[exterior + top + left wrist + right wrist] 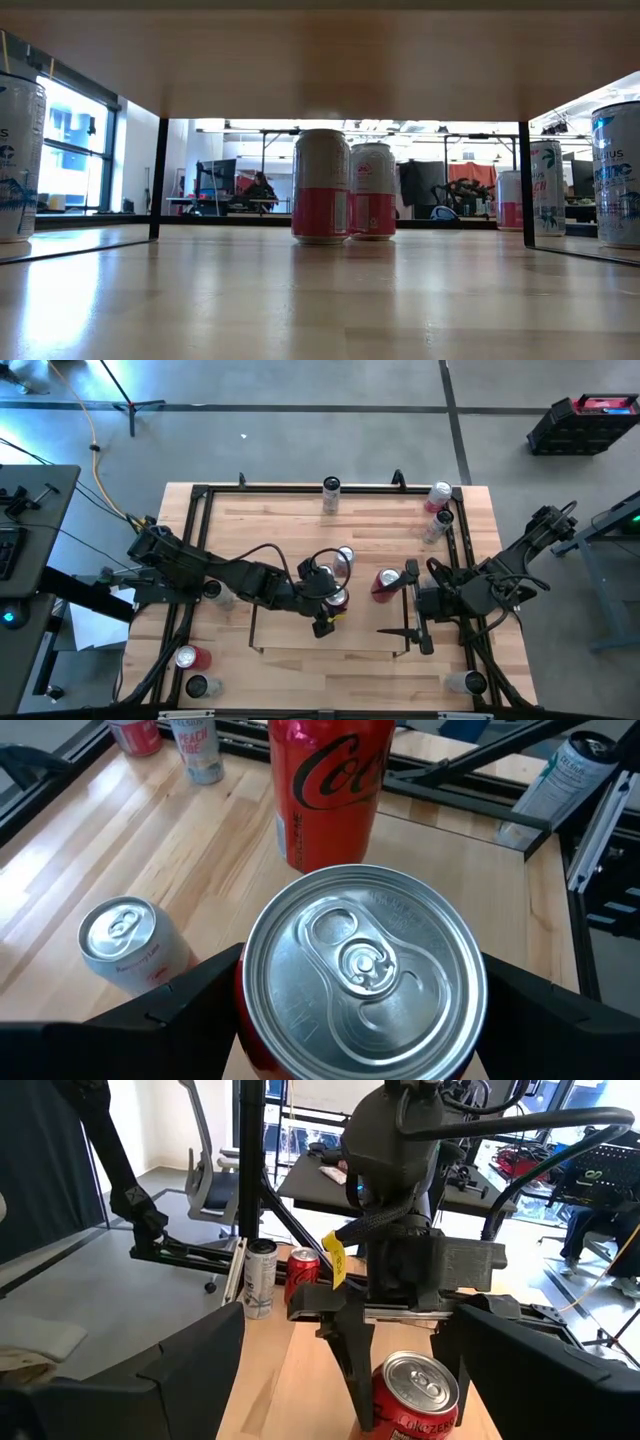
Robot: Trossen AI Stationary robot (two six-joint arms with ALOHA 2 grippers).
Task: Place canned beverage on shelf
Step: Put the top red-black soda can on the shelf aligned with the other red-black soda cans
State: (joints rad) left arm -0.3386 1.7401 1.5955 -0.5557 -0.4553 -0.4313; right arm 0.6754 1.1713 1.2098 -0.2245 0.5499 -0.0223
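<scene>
We found the left tool (333, 603) spread wide about an upright red can (362, 985), its fingers (170, 1005) against the can's wall on either side, though we judged the can set down and released rather than gripped. The can stood on its base, long axis vertical, directly beneath the tool on top of the shelf (300, 651), the light-wood board raised on thin black legs. A second red can (386, 583) and a silver-topped can (344, 558) stood near it on the far side. The right tool (413, 628) waited with its fingers apart, holding nothing, just beside the shelf's right edge. Free room, in our judgement, lay upward and back toward the left arm's side of the bench (280, 525).
</scene>
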